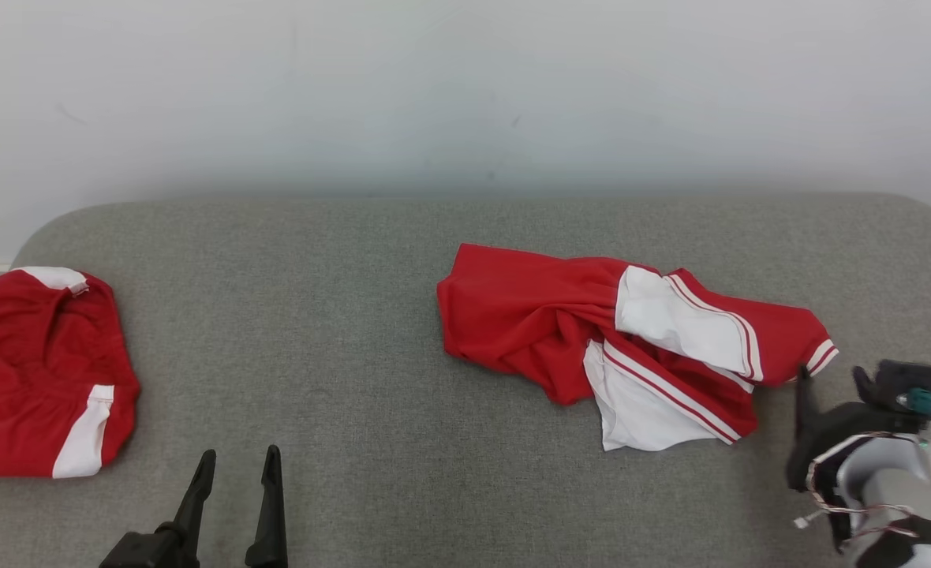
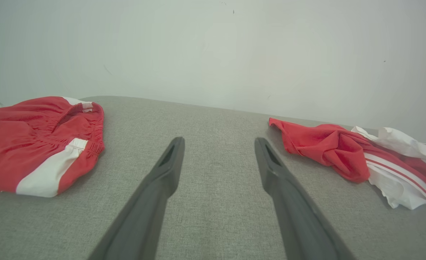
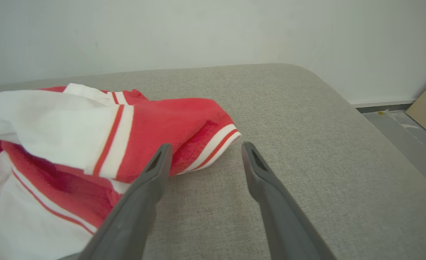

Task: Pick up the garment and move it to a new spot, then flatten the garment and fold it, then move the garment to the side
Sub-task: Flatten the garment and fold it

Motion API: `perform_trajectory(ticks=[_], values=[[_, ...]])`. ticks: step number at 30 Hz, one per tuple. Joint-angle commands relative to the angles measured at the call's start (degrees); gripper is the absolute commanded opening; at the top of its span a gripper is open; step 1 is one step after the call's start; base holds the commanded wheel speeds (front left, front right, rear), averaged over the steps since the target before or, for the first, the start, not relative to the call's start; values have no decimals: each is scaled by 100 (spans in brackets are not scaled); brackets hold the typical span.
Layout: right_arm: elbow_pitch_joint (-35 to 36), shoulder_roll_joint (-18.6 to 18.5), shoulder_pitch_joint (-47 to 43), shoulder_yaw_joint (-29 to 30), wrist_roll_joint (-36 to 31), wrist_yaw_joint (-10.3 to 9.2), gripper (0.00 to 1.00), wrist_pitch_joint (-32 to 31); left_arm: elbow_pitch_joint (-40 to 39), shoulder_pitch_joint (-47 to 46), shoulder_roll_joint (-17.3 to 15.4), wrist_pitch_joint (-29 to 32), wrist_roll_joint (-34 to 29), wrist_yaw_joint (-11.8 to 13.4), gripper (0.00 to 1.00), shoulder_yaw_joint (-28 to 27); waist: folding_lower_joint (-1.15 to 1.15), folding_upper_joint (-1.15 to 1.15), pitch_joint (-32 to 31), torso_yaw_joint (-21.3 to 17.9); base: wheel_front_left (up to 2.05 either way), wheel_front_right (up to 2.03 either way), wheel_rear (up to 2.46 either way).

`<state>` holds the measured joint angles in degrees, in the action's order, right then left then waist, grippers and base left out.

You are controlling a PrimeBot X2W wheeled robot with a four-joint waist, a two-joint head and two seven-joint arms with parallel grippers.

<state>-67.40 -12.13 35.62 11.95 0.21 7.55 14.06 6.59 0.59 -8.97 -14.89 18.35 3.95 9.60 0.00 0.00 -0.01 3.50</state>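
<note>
Nearest to the head camera, at the bottom left, is the left gripper (image 1: 241,454). Its two long dark fingers point up and stand apart, with nothing between them, so it is open. It hangs over a bare part of the grey fabric-covered worktop (image 1: 339,315), which has rounded corners.

At the bottom right of the same view is the right gripper (image 1: 832,379), on its pale forearm with some thin cables around it. In the right wrist view its fingers are also spread wide and nothing is held between them. The gripper is open, just beside the right end of the garment.

The crumpled red and white sports shirt (image 1: 529,315) lies on the worktop, right of the middle. Its body is bunched up in folds, and white panels with thin red stripes are turned over on top. The short red sleeve with a striped white cuff (image 3: 213,142) points toward the right gripper. In the right wrist view this cuff lies just ahead of the fingertips. Whether the left finger touches the cloth I cannot tell.

Well apart from the shirt, at the left edge of the worktop, lies a pair of red shorts with a white side stripe (image 1: 31,379) and a gathered waistband.

Behind the worktop is a plain pale wall (image 1: 465,95).
</note>
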Motion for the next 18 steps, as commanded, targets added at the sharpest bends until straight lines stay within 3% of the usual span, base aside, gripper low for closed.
perform_trajectory(ticks=[1,9,18], values=[[133,151,-35,-18,-86,-12,100,-4,0,65,-4,-30,71,-6,100,-15,0,0,-36,19,0,0,0],[1330,795,-344,-540,-895,-12,100,-388,-76,118,-30,-29,77,38,100,-55,0,0,-41,41,0,0,0],[1750,882,-291,-971,-1490,-12,100,-1430,-51,-55,15,-33,40,-21,100,30,0,0,162,250,0,0,0]])
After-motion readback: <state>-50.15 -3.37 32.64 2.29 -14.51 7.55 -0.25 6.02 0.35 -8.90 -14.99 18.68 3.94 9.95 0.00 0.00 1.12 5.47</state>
